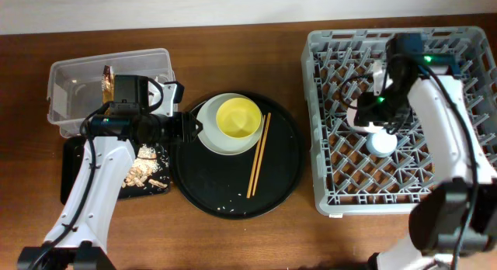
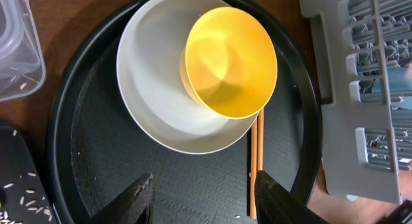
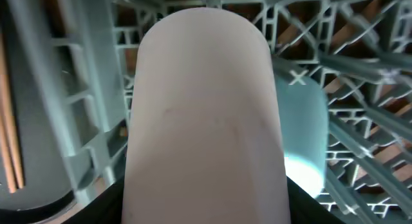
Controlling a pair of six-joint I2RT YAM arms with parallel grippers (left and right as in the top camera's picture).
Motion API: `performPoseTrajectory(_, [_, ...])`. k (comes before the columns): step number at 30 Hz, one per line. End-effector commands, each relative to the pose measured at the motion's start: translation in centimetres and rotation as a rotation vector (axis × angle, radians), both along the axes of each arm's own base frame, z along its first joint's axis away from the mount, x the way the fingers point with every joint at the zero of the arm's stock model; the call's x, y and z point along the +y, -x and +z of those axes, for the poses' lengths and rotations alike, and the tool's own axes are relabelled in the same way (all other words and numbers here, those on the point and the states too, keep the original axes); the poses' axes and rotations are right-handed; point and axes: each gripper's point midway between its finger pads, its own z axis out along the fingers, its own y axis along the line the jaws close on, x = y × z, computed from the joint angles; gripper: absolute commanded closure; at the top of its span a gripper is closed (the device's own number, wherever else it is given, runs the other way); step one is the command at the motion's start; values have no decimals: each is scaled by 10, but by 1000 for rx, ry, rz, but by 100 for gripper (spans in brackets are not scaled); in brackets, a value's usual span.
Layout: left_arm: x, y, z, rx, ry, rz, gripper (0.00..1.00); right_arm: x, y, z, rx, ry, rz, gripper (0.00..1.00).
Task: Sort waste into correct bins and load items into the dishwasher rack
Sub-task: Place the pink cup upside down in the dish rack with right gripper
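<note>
The round black tray (image 1: pixel 217 185) sits mid-desk (image 1: pixel 233 37), and everything else is placed from it. On its upper part lies the pale grey-green plate (image 2: pixel 154 89). The yellow bowl (image 2: pixel 232 63) stands upright on the plate's right side, its rim overhanging the plate's edge. The wooden chopsticks (image 2: pixel 256 153) lie together on the tray just right of the plate, their upper ends in plain view right of the bowl.

The left tool (image 2: pixel 206 201) hovers over the tray's left part, beside the plate. Its fingers (image 2: pixel 141 198) are spread apart with nothing between them.

Up and left of the tray stands the clear tub (image 1: pixel 70 91) with the gold-brown wrapper (image 1: pixel 108 82) inside. Directly left of the tray, touching its rim, is the shallow black tray (image 1: pixel 70 173), which holds brown food scraps (image 1: pixel 144 173) and scattered pale grains.

Right of the tray stands the grey dishwasher rack (image 1: pixel 320 194). The right tool (image 1: pixel 369 115) is down inside it, closed on the pink cup (image 3: pixel 206 121), which fills the space from one dark finger to the other. The blue cup (image 3: pixel 302 127) rests among the pegs just beside the pink one — whether the two touch cannot be told.
</note>
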Motion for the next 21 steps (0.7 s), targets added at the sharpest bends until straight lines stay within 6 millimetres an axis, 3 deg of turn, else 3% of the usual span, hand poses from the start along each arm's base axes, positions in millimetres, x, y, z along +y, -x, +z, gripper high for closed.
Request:
performPoseTrajectory(1, [2, -1, 7, -33, -14, -13, 51, -4, -4, -14, 41, 16, -14, 61])
performPoseTrajectory(2, [2, -1, 7, -33, -14, -13, 51, -4, -5, -15, 45, 16, -14, 33])
performPoseTrajectory(3, [2, -1, 7, -33, -14, -12, 51, -5, -5, -15, 41, 16, -14, 24])
performPoseTrajectory(5, [2, -1, 7, -32, -14, -13, 51, -8, -4, -4, 13, 18, -24, 19])
performPoseTrajectory(7, [2, 0, 7, -29, -14, -13, 51, -16, 2, 25, -49, 23, -49, 19])
performPoseTrajectory(9, [2, 3, 5, -14, -15, -13, 51, -20, 20, 34, -21, 21, -67, 36])
performPoseTrajectory(10, [2, 4, 5, -8, -15, -13, 51, -22, 25, 33, 0, 19, -74, 50])
performPoseTrajectory(11, [2, 8, 3, 8, -16, -13, 51, -22, 33, 30, 32, 16, -79, 84])
performPoseTrajectory(12, [2, 9, 3, 12, -16, -13, 51, -22, 36, 30, 48, 14, -79, 91])
performPoseTrajectory(13, [2, 9, 3, 13, -16, -13, 51, -21, 40, 30, 61, 12, -79, 96])
performPoseTrajectory(15, [2, 10, 2, 19, -17, -13, 51, -18, 51, 30, 106, 1, -77, 96])
performPoseTrajectory(18, [5, 12, -1, 33, -32, -6, 51, -12, 54, 33, 103, -31, -75, 96])
performPoseTrajectory(21, [9, 16, -4, 56, -56, 5, 51, -12, 57, 47, 51, -25, -74, 96])
